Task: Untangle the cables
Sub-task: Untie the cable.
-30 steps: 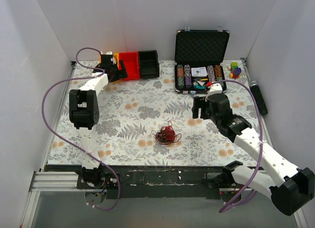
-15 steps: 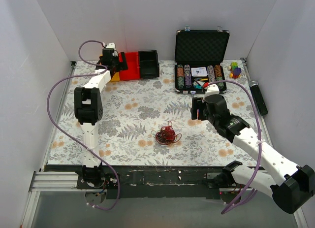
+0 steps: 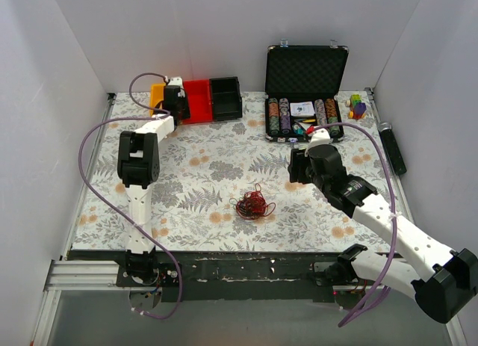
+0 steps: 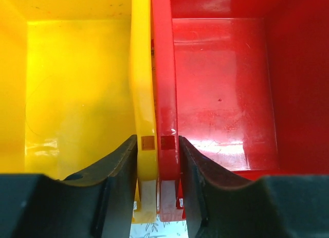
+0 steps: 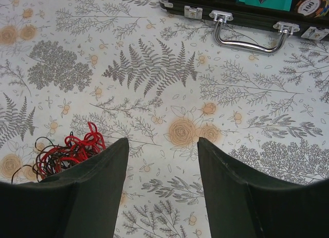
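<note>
Most of the scene was your floral-print table (image 3: pixel 209 174). At its 1 o'clock edge the black case (image 3: pixel 306 69) stood open, with chips (image 3: pixel 278 116) racked inside. At 11 o'clock the yellow bin (image 4: pixel 77 94), red bin (image 4: pixel 221 89) and black bin (image 3: pixel 225 97) sat in a row. Your left gripper (image 4: pixel 158 156) reached into that corner, its fingers drawn narrow around the bin walls (image 4: pixel 143 84) where yellow met red, touching both sides. Your right gripper (image 5: pixel 160 150) hovered at 3 o'clock of centre, fingers spread wide and holding nothing. The cables (image 3: pixel 252 204), a small red-and-black tangle, lay just toward 6 o'clock of the table's centre, at 8 o'clock from the right gripper and untouched by either.
</note>
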`<state>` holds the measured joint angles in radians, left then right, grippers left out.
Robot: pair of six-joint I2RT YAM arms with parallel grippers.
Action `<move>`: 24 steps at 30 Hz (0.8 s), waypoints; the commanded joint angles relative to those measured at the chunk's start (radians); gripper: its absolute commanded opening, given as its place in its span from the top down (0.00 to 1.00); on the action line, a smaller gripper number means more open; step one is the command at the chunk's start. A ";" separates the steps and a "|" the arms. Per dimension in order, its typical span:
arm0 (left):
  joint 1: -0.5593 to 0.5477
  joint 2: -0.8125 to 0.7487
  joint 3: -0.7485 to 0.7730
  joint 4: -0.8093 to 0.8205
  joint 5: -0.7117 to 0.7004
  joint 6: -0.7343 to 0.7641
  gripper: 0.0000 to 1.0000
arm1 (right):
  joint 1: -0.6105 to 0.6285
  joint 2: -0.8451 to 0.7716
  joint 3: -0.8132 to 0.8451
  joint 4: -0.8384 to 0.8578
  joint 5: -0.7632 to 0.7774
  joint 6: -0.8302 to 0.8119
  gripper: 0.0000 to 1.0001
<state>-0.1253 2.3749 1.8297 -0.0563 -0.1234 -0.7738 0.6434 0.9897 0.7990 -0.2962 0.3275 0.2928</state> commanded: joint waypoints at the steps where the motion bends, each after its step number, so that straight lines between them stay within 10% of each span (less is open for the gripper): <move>1: -0.005 -0.106 -0.118 -0.013 0.004 0.027 0.68 | 0.015 0.004 0.057 0.023 0.024 0.016 0.37; 24: -0.080 -0.877 -0.983 -0.057 0.254 -0.041 0.72 | 0.081 0.000 -0.055 0.048 0.048 0.083 0.42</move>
<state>-0.1764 1.6283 0.8925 -0.0471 0.0132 -0.7433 0.7082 1.0077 0.7815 -0.2916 0.3607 0.3443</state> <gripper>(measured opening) 0.284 0.585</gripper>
